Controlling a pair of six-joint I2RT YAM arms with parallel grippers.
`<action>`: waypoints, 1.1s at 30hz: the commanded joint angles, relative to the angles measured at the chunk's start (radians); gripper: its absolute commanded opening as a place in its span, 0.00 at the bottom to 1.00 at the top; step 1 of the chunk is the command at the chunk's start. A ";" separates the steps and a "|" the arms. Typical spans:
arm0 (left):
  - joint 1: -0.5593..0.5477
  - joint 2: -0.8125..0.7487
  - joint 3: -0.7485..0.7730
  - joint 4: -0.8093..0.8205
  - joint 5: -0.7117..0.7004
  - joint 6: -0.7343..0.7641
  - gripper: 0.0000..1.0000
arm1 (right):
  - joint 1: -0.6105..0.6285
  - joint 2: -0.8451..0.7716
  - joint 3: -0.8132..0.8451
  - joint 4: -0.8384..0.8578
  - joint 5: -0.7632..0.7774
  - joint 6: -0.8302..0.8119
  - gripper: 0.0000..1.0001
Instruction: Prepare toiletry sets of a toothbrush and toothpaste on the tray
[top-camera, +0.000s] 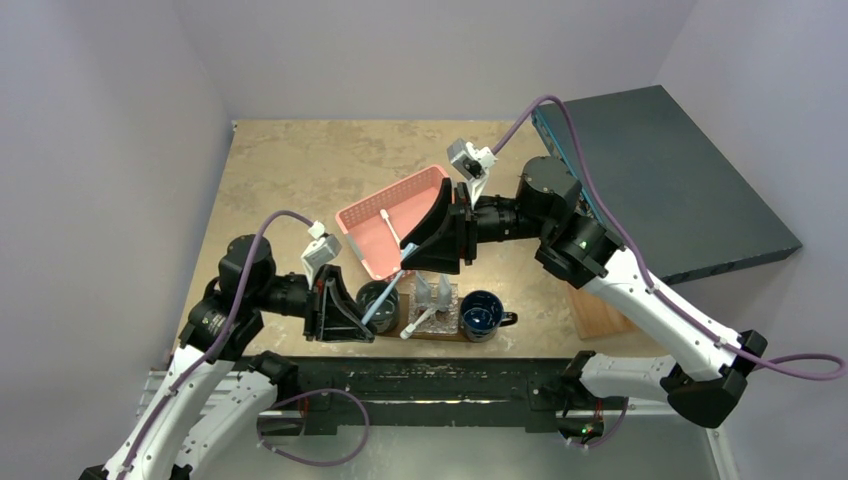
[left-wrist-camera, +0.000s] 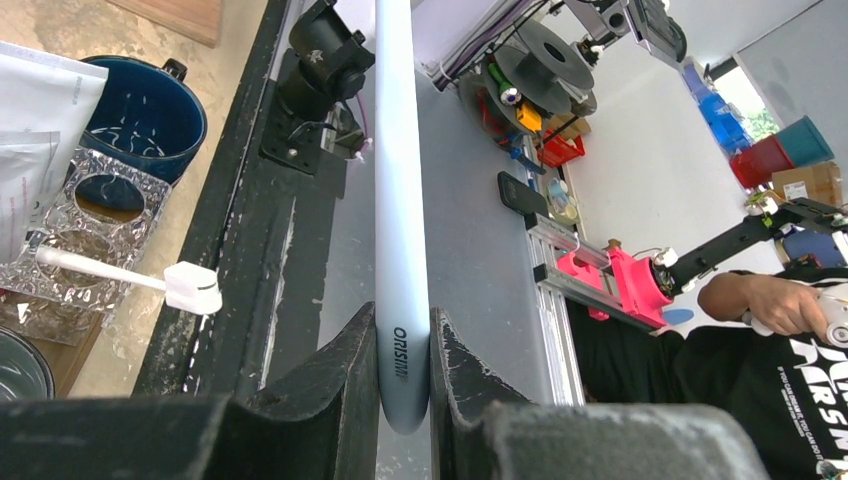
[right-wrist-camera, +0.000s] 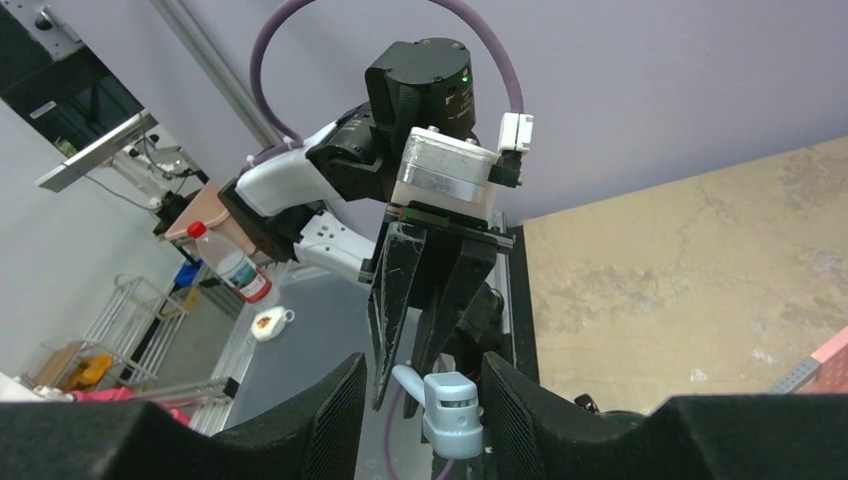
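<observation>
My left gripper (top-camera: 345, 312) is shut on the handle end of a pale blue toothbrush (top-camera: 388, 292), which slants up and right to my right gripper (top-camera: 418, 262). In the left wrist view the handle (left-wrist-camera: 401, 200) is pinched between the fingers (left-wrist-camera: 350, 370). My right gripper (right-wrist-camera: 420, 378) is open, and the capped brush head (right-wrist-camera: 452, 408) sits between its fingers without being clamped. The dark brown tray (top-camera: 447, 334) carries two pale tubes (top-camera: 431, 290) and a white toothbrush (top-camera: 420, 322), which also shows in the left wrist view (left-wrist-camera: 130, 277).
A pink mesh basket (top-camera: 372, 215) behind the tray holds another white toothbrush (top-camera: 390, 230). A dark grey-green mug and a dark blue mug (top-camera: 378, 298) (top-camera: 482, 315) stand at the tray's ends. A paler wooden board (top-camera: 600, 315) lies at the right, under a dark slab (top-camera: 660, 170).
</observation>
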 joint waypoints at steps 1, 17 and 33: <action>-0.007 -0.002 0.032 0.005 -0.001 0.032 0.00 | -0.003 -0.014 0.013 0.018 -0.014 -0.006 0.48; -0.007 0.008 0.048 0.000 -0.004 0.037 0.00 | -0.003 0.016 -0.012 0.016 0.000 -0.016 0.44; -0.007 0.030 0.062 -0.015 -0.060 0.049 0.00 | -0.003 0.032 -0.018 0.019 -0.032 -0.018 0.00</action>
